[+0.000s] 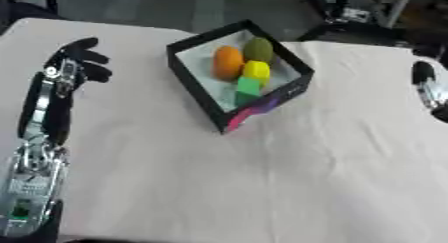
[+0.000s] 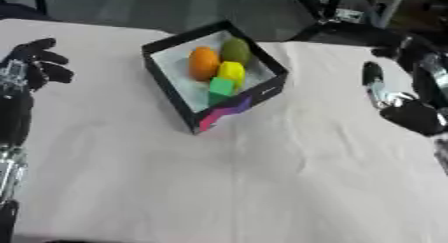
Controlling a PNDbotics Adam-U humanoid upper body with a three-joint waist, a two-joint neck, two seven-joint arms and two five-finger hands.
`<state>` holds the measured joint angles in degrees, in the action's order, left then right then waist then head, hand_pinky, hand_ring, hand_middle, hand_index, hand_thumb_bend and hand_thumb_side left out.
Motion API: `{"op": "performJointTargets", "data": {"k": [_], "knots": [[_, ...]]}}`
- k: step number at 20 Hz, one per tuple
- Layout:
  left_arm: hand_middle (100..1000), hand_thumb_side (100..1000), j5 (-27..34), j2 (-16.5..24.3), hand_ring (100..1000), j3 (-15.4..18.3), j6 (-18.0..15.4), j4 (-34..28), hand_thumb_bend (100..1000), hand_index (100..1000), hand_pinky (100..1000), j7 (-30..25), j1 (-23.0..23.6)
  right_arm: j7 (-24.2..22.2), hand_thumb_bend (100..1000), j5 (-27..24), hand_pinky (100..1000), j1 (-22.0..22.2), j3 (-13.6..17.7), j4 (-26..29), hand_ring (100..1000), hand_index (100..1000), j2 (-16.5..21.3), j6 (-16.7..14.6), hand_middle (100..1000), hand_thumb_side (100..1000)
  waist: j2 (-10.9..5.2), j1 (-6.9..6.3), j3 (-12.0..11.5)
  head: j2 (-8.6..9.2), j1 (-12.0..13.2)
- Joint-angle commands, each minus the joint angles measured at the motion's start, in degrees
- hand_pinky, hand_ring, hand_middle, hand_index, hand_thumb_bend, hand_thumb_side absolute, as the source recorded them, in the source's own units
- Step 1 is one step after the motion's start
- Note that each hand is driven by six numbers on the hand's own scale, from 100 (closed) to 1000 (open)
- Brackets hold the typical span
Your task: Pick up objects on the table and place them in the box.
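Note:
A black box [image 1: 194,82] with a white lining stands at the back middle of the table. Inside lie an orange fruit [image 1: 227,62], a dark green fruit [image 1: 259,49], a yellow block [image 1: 256,70] and a green block [image 1: 248,86]. My left hand [image 1: 77,62] hovers left of the box over the cloth, fingers relaxed and holding nothing. My right hand [image 2: 398,104] is off to the right of the box, apart from it, with a finger stretched out and nothing in it.
A pale cloth covers the table [image 1: 262,187]. Black stands and chair legs [image 2: 350,17] rise beyond the far edge. Open cloth lies in front of the box.

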<state>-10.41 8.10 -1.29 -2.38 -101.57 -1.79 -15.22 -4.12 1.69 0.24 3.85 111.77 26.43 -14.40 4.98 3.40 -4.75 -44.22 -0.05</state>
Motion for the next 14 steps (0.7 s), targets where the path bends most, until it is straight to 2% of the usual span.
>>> {"op": "performJointTargets", "data": {"k": [1, 5, 9, 12, 14], "knots": [[584, 978, -0.1, 1.2, 572, 0.2, 0.0, -0.3, 100, 817, 608, 0.3, -0.1, -1.4, 100, 0.4, 849, 2.3, 1.7, 2.7, 863, 823, -5.8, 0.5, 765, 489, -1.38, 0.63, 0.5, 0.10, 1.8], [587, 982, 0.0, 1.2, 576, 0.1, 0.1, 0.0, 100, 815, 607, 0.2, 0.2, -2.3, 100, 1.3, 845, 4.0, 2.0, 2.5, 859, 819, -9.0, 0.4, 759, 503, -1.34, 0.34, 1.0, 0.10, 2.8], [590, 989, -0.2, 1.4, 580, 0.0, 0.5, 1.1, 100, 812, 606, 0.3, 1.1, -1.8, 100, 1.0, 836, 6.8, 3.9, 1.6, 846, 813, -13.7, 2.8, 746, 530, -1.66, -0.04, 2.2, 0.10, 3.8], [591, 987, -0.2, 1.5, 581, -0.2, 0.6, 1.8, 100, 811, 605, 0.4, 1.2, -2.2, 100, 3.1, 832, 8.5, 4.2, 1.0, 839, 809, -17.5, 4.4, 739, 546, -1.80, 0.04, 2.4, 0.10, 4.1], [592, 987, -0.3, 1.4, 581, -0.2, 0.6, 2.1, 100, 810, 605, 0.5, 1.2, -2.0, 100, 4.7, 828, 9.1, 4.2, 0.8, 835, 806, -18.7, 5.2, 734, 554, -1.95, -0.05, 2.4, 0.10, 4.3]]}}
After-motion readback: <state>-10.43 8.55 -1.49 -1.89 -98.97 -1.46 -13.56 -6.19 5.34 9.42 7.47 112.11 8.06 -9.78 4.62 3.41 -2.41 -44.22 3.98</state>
